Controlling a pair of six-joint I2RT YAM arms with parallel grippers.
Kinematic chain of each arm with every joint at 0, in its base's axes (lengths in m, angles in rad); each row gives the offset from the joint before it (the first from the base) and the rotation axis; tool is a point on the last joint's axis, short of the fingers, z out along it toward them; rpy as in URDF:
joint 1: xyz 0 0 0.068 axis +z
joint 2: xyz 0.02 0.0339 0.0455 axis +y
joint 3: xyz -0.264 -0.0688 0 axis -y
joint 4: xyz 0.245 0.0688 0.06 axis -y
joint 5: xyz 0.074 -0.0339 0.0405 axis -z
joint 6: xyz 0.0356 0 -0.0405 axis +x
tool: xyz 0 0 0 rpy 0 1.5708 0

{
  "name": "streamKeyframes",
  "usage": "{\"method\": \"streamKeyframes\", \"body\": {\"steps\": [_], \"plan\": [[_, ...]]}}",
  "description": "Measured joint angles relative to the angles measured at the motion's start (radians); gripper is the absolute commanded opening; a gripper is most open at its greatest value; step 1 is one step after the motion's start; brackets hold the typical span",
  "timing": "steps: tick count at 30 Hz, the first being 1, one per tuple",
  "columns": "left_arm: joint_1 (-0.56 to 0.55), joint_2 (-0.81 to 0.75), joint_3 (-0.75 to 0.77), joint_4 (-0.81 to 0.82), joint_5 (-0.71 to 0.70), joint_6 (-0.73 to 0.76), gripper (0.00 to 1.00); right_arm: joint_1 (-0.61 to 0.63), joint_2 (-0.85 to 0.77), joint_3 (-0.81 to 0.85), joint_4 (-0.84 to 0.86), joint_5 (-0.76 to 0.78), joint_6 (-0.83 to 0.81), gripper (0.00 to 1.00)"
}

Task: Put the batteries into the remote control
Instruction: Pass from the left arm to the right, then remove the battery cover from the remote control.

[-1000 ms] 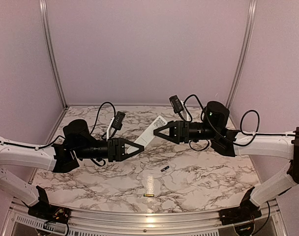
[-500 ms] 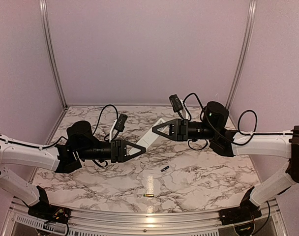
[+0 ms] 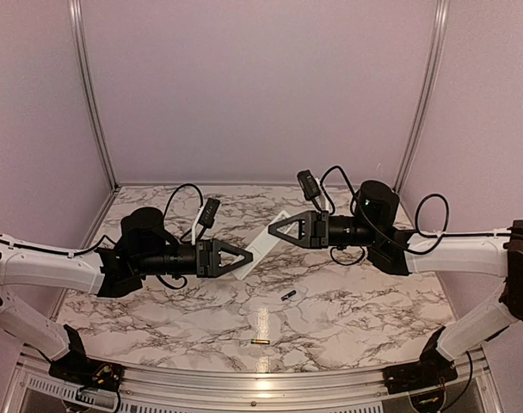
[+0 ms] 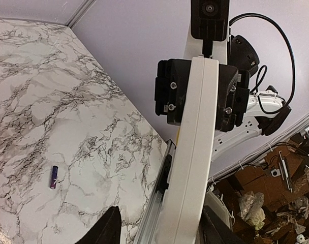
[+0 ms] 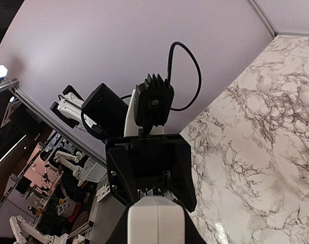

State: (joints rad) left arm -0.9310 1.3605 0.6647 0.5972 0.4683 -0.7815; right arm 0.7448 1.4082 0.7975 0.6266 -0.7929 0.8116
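Note:
The white remote control hangs in the air above the marble table, spanning between both grippers. My right gripper is shut on its far upper end; in the right wrist view the remote control's end sits tight between the dark fingers of that gripper. My left gripper stands open around the lower end, and in the left wrist view the remote control passes between its jaws with a gap on the left side. The dark battery and the golden battery lie on the table.
The dark battery also shows in the left wrist view, lying alone on the marble. An aluminium rail borders the table's near edge, and pale walls with metal posts close in the back and sides. Cables loop off both wrists.
The right gripper has shut on the remote's upper end. The left gripper, shut on the lower end before, has opened its jaws and drawn back slightly.

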Motion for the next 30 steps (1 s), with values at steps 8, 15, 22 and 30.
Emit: {"method": "streamKeyframes", "body": {"steps": [8,15,22,30], "plan": [[0.003,0.04,0.052,-0.058,-0.011,0.006,0.48,-0.017,0.001,-0.008,-0.008,0.01,0.001,0.0],[0.003,0.042,0.052,-0.099,-0.029,0.019,0.4,-0.043,0.0,-0.016,-0.015,0.011,0.006,0.0],[0.005,0.042,0.052,-0.118,-0.032,0.026,0.33,-0.05,-0.001,-0.026,-0.015,0.019,0.013,0.0],[0.011,0.042,0.051,-0.114,-0.018,0.023,0.31,-0.059,-0.01,-0.032,-0.014,0.024,0.027,0.0]]}}
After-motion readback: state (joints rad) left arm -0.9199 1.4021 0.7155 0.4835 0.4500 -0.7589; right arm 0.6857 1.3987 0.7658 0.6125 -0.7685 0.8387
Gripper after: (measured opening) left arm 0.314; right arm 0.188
